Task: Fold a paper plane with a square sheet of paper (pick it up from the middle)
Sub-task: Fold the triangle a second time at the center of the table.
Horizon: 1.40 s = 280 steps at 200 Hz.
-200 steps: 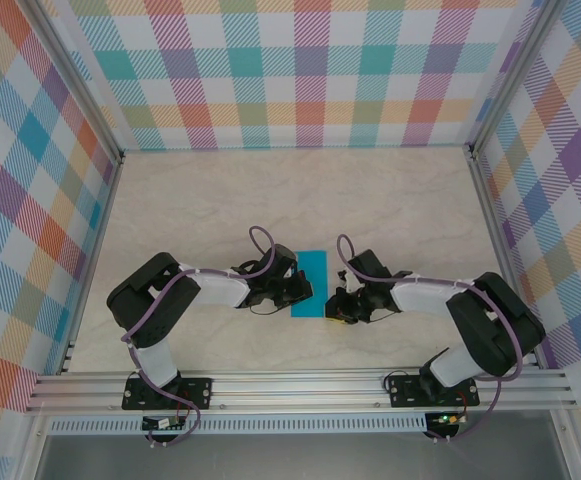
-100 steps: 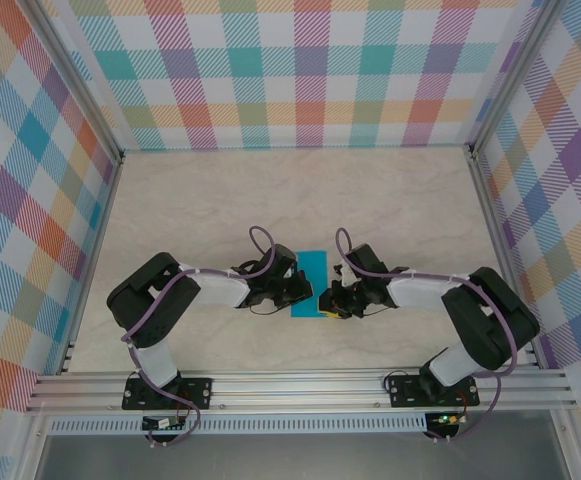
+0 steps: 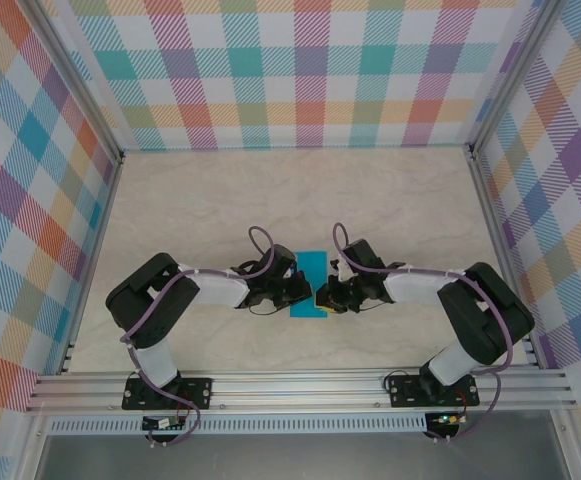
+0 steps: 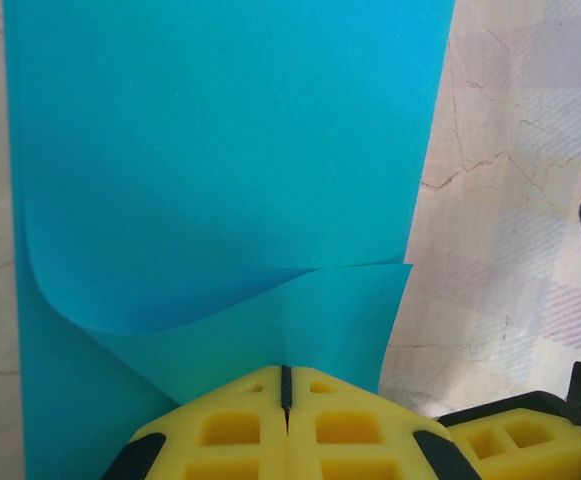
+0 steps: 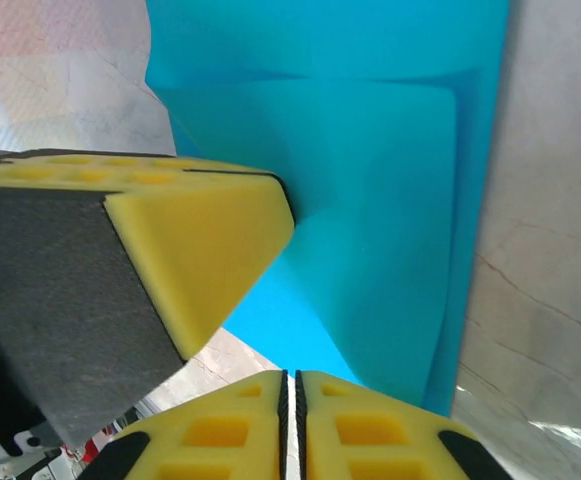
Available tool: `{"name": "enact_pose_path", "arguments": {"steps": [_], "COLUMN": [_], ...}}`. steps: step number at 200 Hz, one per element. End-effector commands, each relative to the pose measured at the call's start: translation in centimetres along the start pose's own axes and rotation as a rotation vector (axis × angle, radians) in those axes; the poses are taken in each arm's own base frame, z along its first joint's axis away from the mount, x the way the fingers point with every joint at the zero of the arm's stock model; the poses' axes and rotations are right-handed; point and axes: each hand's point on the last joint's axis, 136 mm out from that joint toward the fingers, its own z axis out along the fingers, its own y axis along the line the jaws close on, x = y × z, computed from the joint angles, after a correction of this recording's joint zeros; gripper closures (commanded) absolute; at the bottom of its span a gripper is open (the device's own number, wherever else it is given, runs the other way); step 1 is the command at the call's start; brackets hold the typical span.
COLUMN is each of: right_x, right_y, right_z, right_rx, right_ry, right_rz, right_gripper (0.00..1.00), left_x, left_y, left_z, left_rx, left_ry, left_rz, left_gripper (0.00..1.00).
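Sheet: the square sheet of paper lies on the table near the middle, a bit toward the near edge, between my 2 grippers. From above it reads as a narrow teal strip running near to far.
Sheet shape: in my left wrist view the square sheet of paper shows 2 layers. The lower one lies flat, and the upper one curls up at its near end into a raised flap.
Left gripper: my left gripper has its yellow pads pressed together with no gap. The raised flap runs into their tips, so I take it as pinched. From above, the left gripper sits at the sheet's left near part.
Right gripper: my right gripper has its pads drawn almost together, with only a hairline slit between them. The square sheet of paper reaches them, but I cannot tell whether it is caught. From above, the right gripper is at the sheet's right near edge.
Grippers together: they are tip to tip, just beside each other over the near end.
Surroundings: plaid walls stand on 3 sides, and a metal rail runs along the near edge.
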Motion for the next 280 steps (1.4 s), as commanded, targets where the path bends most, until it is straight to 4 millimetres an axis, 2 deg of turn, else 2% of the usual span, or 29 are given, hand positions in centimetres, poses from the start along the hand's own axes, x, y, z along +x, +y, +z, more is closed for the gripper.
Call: {"name": "enact_pose_path", "arguments": {"steps": [1, 57, 75, 107, 180, 218, 280], "right_x": [-0.7, 1.0, 1.5, 1.6, 2.0, 2.1, 2.2], "right_y": [0.2, -4.6, -5.5, -5.9, -7.2, -7.1, -6.9], "right_z": [0.5, 1.4, 1.3, 1.6, 1.7, 1.7, 1.6], "right_rx": [-0.004, 0.142, 0.169, 0.174, 0.204, 0.198, 0.19], "right_ry": [0.005, 0.039, 0.042, 0.049, 0.057, 0.061, 0.066], "right_rz": [0.005, 0.061, 0.068, 0.077, 0.096, 0.094, 0.094], "right_gripper": [0.9, 0.93, 0.93, 0.94, 0.98, 0.98, 0.98], "left_x": [1.3, 1.2, 1.0, 0.4, -2.1, -3.3, -4.5], "left_y": [1.9, 1.6, 1.3, 1.0, 2.6, 3.6, 4.8], "left_z": [-0.2, -0.3, -0.5, -0.6, -1.4, -2.0, -1.7], "left_rx": [-0.065, -0.057, -0.054, -0.052, -0.088, -0.092, -0.11], "left_ry": [0.027, 0.024, 0.015, -0.005, -0.097, -0.122, -0.12], "left_rz": [-0.002, 0.01, 0.034, 0.073, 0.048, 0.017, -0.024], "left_gripper": [1.0, 1.0, 1.0, 1.0, 1.0, 1.0, 1.0]}}
